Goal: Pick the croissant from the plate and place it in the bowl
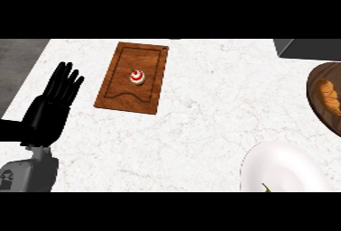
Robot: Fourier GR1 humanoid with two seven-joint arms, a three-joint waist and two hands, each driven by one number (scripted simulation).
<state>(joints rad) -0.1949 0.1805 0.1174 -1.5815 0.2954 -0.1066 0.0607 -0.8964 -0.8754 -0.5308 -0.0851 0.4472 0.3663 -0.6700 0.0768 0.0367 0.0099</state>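
Smooth white bowl (288, 166) near golden croissant (328, 94) on round wooden plate (318, 113)

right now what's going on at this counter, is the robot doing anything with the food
Nothing is being handled at this moment. The left robot hand is open with straight fingers at the left side of the counter, holding nothing; the right one is not in view. The croissant lies on the brown plate at the right edge, not yet in the white bowl at the lower right. A wooden board carrying a small red-and-white cake sits near the left robot hand.
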